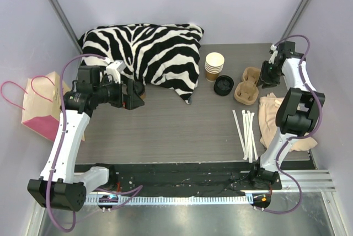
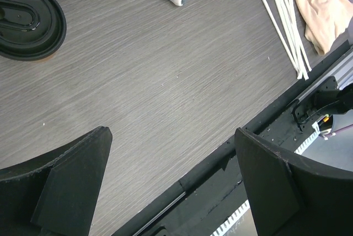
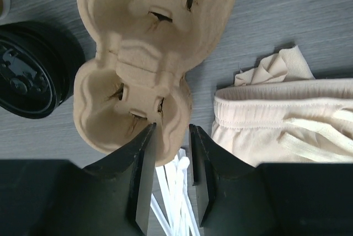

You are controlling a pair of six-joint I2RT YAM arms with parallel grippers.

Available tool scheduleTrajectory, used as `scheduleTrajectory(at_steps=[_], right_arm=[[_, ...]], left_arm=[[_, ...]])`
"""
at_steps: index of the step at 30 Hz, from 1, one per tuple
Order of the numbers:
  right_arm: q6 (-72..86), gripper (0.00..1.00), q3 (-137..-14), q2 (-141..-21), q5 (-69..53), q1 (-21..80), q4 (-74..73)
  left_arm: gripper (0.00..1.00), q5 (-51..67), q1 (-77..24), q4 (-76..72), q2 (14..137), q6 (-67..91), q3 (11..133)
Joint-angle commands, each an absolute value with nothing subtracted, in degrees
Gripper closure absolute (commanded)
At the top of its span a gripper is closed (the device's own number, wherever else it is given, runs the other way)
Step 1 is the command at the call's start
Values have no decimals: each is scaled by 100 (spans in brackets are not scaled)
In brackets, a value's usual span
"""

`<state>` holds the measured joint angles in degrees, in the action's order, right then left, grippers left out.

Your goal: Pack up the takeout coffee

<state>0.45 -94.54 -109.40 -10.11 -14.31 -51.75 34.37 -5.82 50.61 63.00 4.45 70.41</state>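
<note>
The takeout coffee (image 2: 27, 18) shows in the left wrist view at the top left, its round black lid up and a sliver of brown cup below the lid. In the top view my left arm hides most of it. My left gripper (image 2: 172, 134) (image 1: 134, 101) hangs wide open over bare table beside the cup, with nothing between its fingers. My right gripper (image 3: 172, 128) (image 1: 263, 79) is at the back right, part open over the near rim of a brown pulp cup carrier (image 3: 138, 37) (image 1: 248, 86), with one finger inside a pocket and the other outside.
Loose black lids (image 1: 223, 85) (image 3: 25, 70) lie left of the carrier, behind them a stack of lidless paper cups (image 1: 214, 65). White straws (image 1: 245, 131), a beige cloth (image 1: 276, 114), a zebra cushion (image 1: 149, 48) and a pink-and-tan bag (image 1: 44, 106) are around.
</note>
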Motion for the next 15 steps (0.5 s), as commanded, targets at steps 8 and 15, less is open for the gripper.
scheduleTrajectory(at_steps=[8, 15], right_arm=[[281, 66, -9853, -11311, -985, -1327, -4905], [202, 67, -9809, -11443, -826, -1310, -4843]], left_arm=[[0, 3577, -589, 4799, 6346, 545, 7093], [0, 3621, -589, 4816, 6389, 562, 7128]])
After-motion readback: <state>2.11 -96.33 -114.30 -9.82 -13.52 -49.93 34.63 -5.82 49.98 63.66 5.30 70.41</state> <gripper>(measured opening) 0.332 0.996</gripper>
